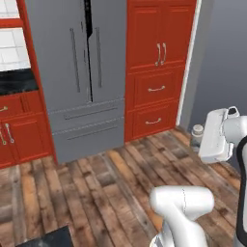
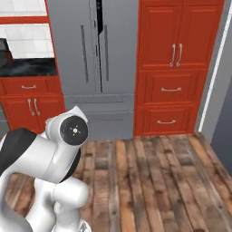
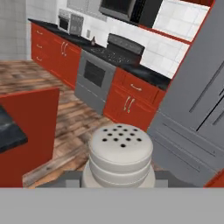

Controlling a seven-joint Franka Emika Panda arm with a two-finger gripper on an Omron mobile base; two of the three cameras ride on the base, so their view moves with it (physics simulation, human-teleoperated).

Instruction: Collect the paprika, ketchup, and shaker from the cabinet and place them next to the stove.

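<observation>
Shaker in transit toward the stove

The pincer [image 3: 119, 181] is partly closed around one shaker [image 3: 120, 155], held just ahead of it. One stove [image 3: 109, 54] stands well beyond the pincer, with one dark red bottle, seemingly the ketchup [image 3: 92, 42], on the table [image 3: 144, 73] beside it. Likely the shaker's drop-off remains; paprika's whereabouts can't be told

The light was bright and even everywhere, with hardly any shadows or glare. The pictures looked a bit blurry.
</observation>
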